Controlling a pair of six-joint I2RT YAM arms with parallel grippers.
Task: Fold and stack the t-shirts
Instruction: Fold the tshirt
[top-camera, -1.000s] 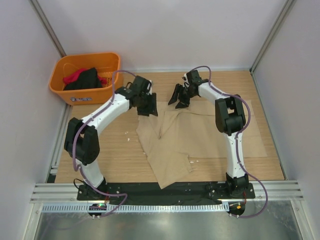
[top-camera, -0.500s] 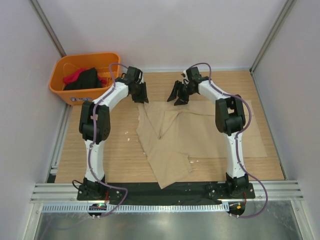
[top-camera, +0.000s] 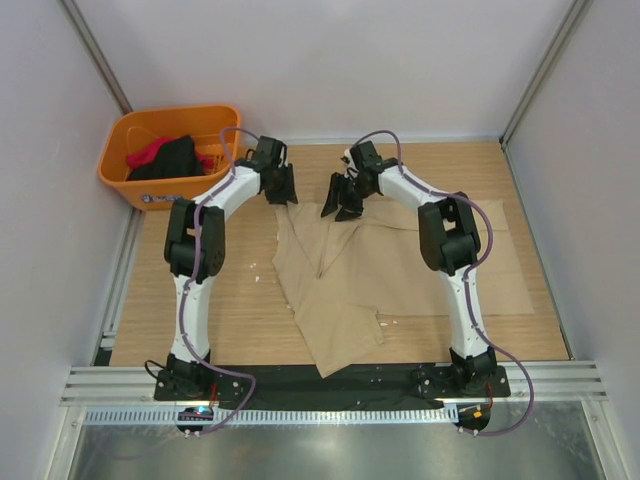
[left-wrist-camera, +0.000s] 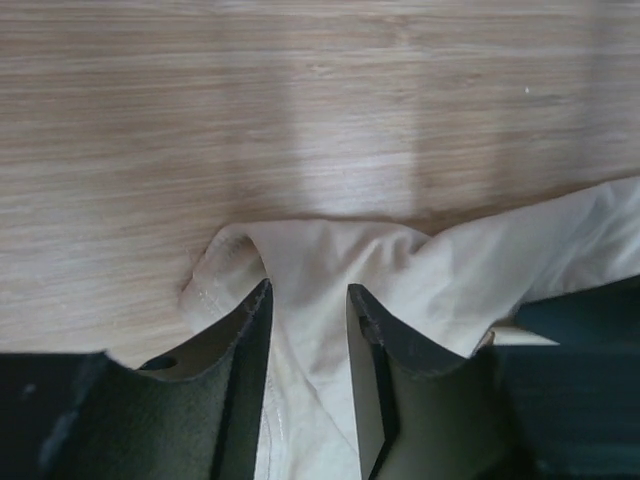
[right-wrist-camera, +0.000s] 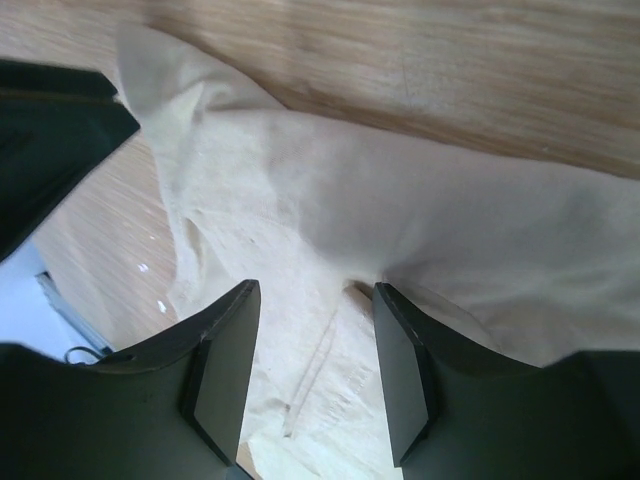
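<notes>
A beige t-shirt (top-camera: 400, 265) lies spread and creased on the wooden table, with a flap hanging toward the near edge. My left gripper (top-camera: 282, 193) is at the shirt's far left corner. In the left wrist view it (left-wrist-camera: 308, 290) is open, its jaws straddling a raised fold of the shirt's edge (left-wrist-camera: 340, 250). My right gripper (top-camera: 338, 206) hovers over the shirt's far edge, just right of the left one. In the right wrist view it (right-wrist-camera: 315, 290) is open wide, with only the cloth (right-wrist-camera: 400, 200) below it.
An orange basket (top-camera: 165, 190) at the far left holds a black garment (top-camera: 172, 155) and a red one (top-camera: 148, 152). Bare wood (top-camera: 220, 290) lies left of the shirt. White walls and metal posts enclose the table.
My left gripper has moved back from over the shirt to its far left corner, the arm straightening up. My right gripper has shifted left and slightly nearer, over the shirt's far edge.
</notes>
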